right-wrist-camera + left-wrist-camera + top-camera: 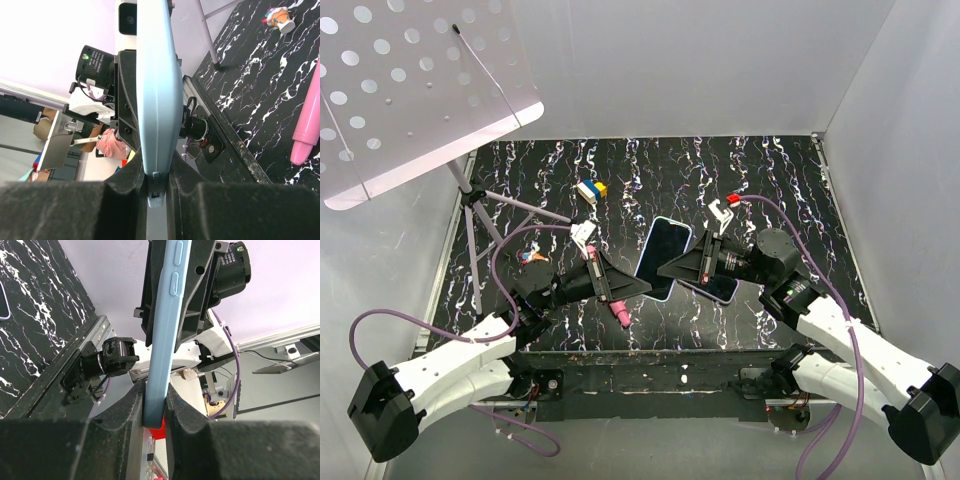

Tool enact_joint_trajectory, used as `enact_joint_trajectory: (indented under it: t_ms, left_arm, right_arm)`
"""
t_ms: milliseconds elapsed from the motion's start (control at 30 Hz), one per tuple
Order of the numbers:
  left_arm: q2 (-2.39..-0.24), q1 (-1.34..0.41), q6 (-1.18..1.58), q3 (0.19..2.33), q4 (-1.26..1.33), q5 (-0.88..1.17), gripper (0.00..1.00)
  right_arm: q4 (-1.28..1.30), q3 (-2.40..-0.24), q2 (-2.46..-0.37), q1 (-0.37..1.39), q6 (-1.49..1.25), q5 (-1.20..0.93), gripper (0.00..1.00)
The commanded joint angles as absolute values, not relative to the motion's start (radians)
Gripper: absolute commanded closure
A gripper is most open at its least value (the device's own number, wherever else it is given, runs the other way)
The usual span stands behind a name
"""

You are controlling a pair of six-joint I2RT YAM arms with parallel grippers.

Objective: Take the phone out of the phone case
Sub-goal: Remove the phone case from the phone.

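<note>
Where the two arms meet over the near part of the black marbled surface (780, 170), both pincers hold one thing between them. The left pincer (642, 289) (155, 412) is closed narrowly on the light blue phone case (654, 296) (164, 340), its two dark pads pressing on the front and the back of the case. The right pincer (665, 268) (156, 182) comes from the other side and clamps the same phone case (157, 90) in the same way. The phone (667, 245) sits inside the case, lifted off the surface and tilted. Its dark screen is turned up toward the top camera, and its long axis runs from near to far, leaning a little to the right at the far end. Both wrist cameras see it only edge-on; two long side buttons (175, 267) show on the thin edge. White print on the black motor housing (234, 262) behind it is too small to read. Just beside the left pincer a pink marker (618, 312) lies on the surface. Under the right pincer lies a second phone with a dark screen and rounded corners (723, 290), partly hidden. Farther away stand a small toy figure (532, 257) and a white, blue and yellow block (591, 189). At the far left a perforated music stand (410, 80) is cut off by the frame.
</note>
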State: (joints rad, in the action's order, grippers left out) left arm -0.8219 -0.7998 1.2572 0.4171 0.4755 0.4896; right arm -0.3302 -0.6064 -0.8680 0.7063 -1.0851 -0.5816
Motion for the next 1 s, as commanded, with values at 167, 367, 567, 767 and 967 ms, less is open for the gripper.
enact_joint_trajectory:
  t_ms: [167,367,567,767,967]
  left_arm:
    - [-0.868,-0.807,1.255,0.5,0.505,0.46,0.85]
    - [-0.874,-0.805,1.23,0.499,0.528,0.486,1.0]
    - [-0.842,-0.805,1.19,0.482,0.512,0.558,1.0]
    - [-0.845,-0.805,1.143,0.488,0.535,0.656,1.0]
    - [-0.844,-0.807,1.083,0.522,0.508,0.765,1.0]
  right_arm:
    - [-0.365,-0.68,-0.89,0.721,-1.051,-0.627,0.99]
    - [-0.129,-0.761,-0.865,0.686,-0.968,-0.584,0.41]
    - [0.11,-0.899,-0.896,0.621,-0.813,-0.636,0.12]
    - [0.166,-0.971,-0.959,0.601,-0.703,-0.86,0.23]
    - [0.106,-0.988,-0.999,0.581,-0.713,-1.026,0.38]
